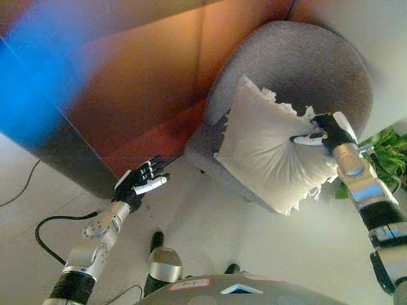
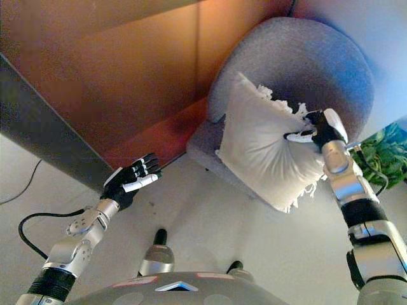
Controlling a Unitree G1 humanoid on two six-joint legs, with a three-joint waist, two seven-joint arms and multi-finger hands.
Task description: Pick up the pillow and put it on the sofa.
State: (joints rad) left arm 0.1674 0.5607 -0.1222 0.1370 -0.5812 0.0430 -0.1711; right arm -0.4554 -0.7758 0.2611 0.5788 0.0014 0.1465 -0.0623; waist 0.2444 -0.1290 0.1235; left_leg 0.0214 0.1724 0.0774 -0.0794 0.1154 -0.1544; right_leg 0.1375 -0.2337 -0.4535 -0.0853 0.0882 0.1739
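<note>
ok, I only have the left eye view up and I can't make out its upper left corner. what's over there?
Observer: The right eye view shows a brown wall panel there, with a dark grey strip running along its foot down to the floor.
Operator: right hand got the pillow?
Observer: Yes. The right hand is curled into the white pillow, and the cloth is bunched at the grip. The pillow lies against the grey sofa, with its lower corner past the seat's front edge.
Operator: left hand?
Observer: The left hand is open, high over the floor. It holds nothing, and floor shows between it and the sofa.
</note>
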